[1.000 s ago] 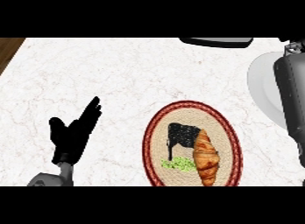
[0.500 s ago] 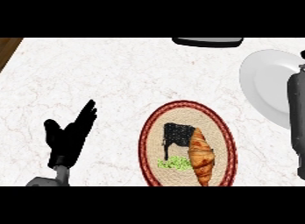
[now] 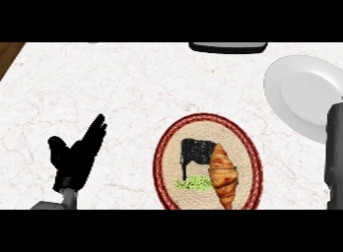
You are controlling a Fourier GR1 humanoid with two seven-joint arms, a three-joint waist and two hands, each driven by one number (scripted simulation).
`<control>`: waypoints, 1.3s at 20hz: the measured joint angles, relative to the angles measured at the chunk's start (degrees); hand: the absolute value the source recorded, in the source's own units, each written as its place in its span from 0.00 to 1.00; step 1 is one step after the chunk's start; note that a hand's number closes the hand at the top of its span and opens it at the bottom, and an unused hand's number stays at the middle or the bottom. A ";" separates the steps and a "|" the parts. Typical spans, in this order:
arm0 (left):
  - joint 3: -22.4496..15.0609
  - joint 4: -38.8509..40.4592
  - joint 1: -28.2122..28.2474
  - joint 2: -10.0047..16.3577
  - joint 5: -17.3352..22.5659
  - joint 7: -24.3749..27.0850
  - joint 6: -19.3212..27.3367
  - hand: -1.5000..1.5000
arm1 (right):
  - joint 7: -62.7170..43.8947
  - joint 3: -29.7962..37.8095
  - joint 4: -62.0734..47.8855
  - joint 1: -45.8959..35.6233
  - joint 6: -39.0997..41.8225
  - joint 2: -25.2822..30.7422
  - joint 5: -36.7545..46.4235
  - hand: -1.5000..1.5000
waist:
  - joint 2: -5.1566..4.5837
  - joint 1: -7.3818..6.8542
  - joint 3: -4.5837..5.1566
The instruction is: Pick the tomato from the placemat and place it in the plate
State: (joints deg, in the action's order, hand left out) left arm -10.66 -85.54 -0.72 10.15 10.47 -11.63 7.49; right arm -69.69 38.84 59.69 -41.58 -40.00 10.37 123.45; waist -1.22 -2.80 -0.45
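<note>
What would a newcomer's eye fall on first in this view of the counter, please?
The oval placemat with its red rim, low in the middle, draws the eye first: a croissant lies on it beside a printed black figure and a small printed patch of green. A white plate sits at the upper right, and the open left hand rests at the lower left, fingers up.

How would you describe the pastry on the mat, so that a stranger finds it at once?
On the white marble counter lies an oval placemat with a dark red border, left of the white plate. The croissant lies on its right half. It is golden brown and long, unlike the black figure and the small green patch printed on the mat beside it.
</note>
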 measured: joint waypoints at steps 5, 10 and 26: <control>0.35 -0.32 0.45 0.23 0.20 -0.39 -0.13 0.50 | 0.42 9.15 -2.58 1.28 -2.81 -2.01 -5.53 0.00 | 0.25 0.64 -0.08; 0.68 -0.44 0.50 0.42 0.50 -1.22 -0.47 0.50 | 4.32 15.42 -10.68 0.54 -8.05 -1.48 -15.78 0.00 | 0.43 0.84 -0.05; 1.39 0.79 1.02 -0.27 -0.42 0.37 -0.39 0.50 | 17.03 14.88 -14.21 0.85 -36.05 -3.11 -32.01 0.00 | 1.23 1.83 0.02</control>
State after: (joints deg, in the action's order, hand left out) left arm -9.27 -84.75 0.30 9.88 10.04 -11.26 7.10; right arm -52.66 53.72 45.48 -40.73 -76.05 7.26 91.43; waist 0.01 -0.97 -0.42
